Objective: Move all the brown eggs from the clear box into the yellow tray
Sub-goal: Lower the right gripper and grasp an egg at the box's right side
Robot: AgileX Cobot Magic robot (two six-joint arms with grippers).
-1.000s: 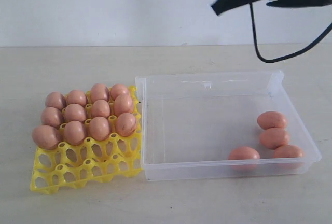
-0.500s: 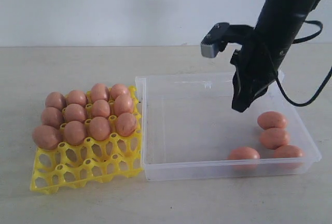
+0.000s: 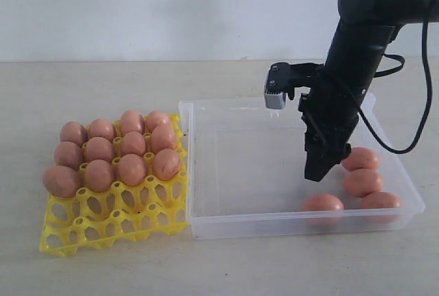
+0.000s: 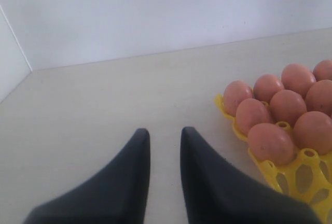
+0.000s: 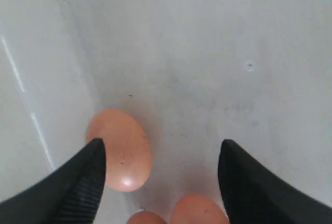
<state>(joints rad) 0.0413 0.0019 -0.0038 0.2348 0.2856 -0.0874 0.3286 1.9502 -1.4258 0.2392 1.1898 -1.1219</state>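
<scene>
Right wrist view: the right gripper (image 5: 162, 146) is seen spread wide and empty, held low inside the clear box (image 3: 226, 222), close by the four brown eggs (image 3: 362, 181) lying there. A pick is judged to be in hand. One egg must be straddled and gently clasped. Twelve eggs are seated in the yellow tray (image 3: 103, 226), and its front cups are unfilled.

The right arm (image 3: 357, 49) is glossy black, built of rounded tubular links. A small grey box (image 3: 276, 94) juts from its wrist on the left side. A thin black cable (image 3: 396, 151) loops out to the right of the arm. The right gripper (image 3: 317, 170) has matte black fingers (image 5: 78, 187) that taper to blunt tips, with fine ribbing along the inner face. The left gripper (image 4: 164, 130) has the same smooth, black, wedge-shaped fingers (image 4: 124, 182).
</scene>
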